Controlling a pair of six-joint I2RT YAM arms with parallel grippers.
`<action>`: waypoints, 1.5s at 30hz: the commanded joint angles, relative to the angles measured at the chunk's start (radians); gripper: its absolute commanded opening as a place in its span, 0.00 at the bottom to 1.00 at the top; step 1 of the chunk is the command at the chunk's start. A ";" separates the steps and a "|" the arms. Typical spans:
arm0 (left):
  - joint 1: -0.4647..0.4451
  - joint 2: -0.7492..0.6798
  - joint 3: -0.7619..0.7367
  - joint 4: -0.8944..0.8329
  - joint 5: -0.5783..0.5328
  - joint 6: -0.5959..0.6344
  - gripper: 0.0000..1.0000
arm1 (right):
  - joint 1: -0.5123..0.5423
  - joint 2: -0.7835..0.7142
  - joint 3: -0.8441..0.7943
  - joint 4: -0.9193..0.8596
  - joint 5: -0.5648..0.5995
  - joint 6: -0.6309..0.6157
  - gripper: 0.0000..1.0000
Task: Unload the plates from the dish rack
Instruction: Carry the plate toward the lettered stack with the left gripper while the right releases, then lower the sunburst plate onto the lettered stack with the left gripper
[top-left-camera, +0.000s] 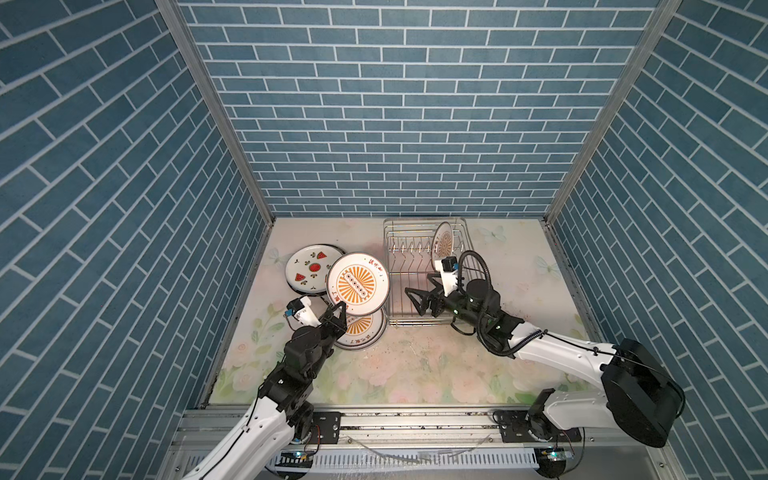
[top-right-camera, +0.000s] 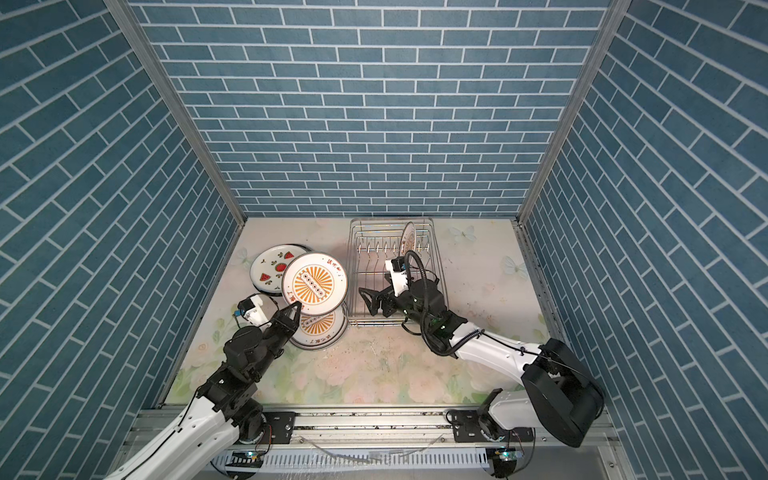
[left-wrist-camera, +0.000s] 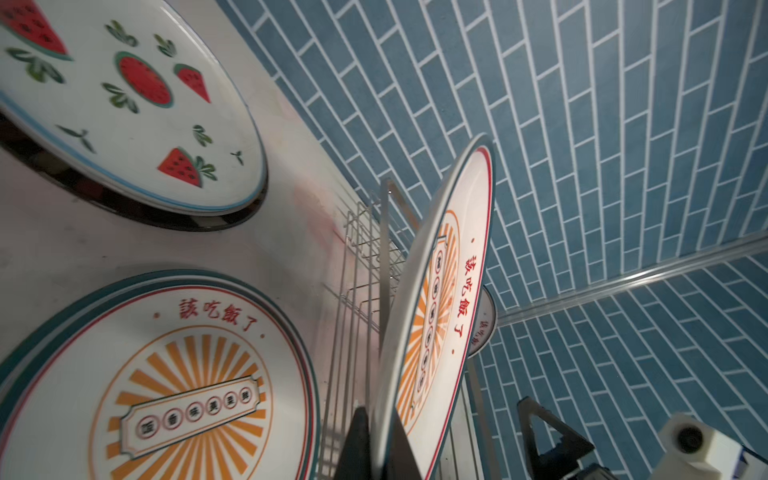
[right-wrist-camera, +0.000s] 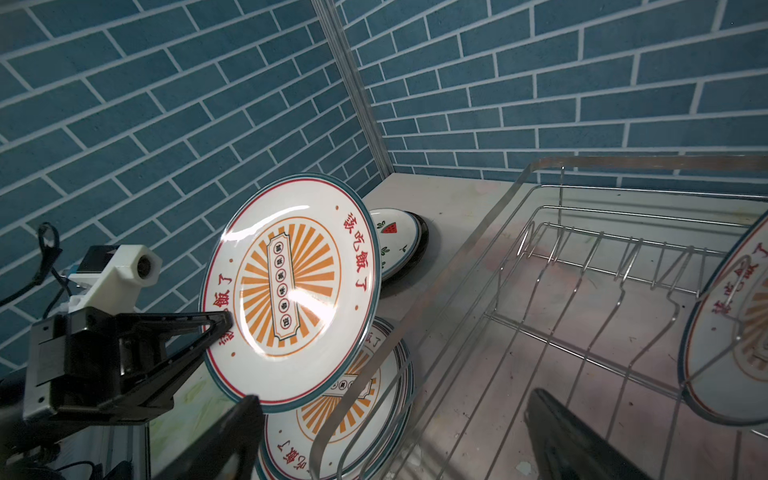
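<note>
Left tool (top-left-camera: 340, 309): clamped on rim of round white ceramic plate with orange sunburst (top-left-camera: 357, 284), tilted above stack of like plates (top-left-camera: 363, 334) on floral bench (top-left-camera: 415, 365). Right tool (top-left-camera: 415, 300): jaws apart, over silver wire dish rack (top-left-camera: 424, 221); one sunburst plate (top-left-camera: 442, 243) upright inside.

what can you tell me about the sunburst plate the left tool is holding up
Round white glossy ceramic plate with a teal and red rim line, an orange sunburst centre and red Chinese lettering. The left tool is shut on its near rim, holding it tilted, face up, above a stack of matching sunburst plates, left of the silver wire dish rack. No damage shows.
</note>
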 joint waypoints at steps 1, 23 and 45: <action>0.008 -0.045 0.049 -0.191 -0.096 -0.040 0.00 | 0.015 0.030 0.065 -0.042 0.033 -0.054 0.99; 0.007 0.109 0.131 -0.408 -0.077 -0.305 0.00 | 0.083 0.156 0.190 -0.126 -0.073 -0.178 0.99; 0.008 0.174 0.101 -0.361 -0.010 -0.376 0.00 | 0.085 0.222 0.262 -0.204 -0.133 -0.169 0.99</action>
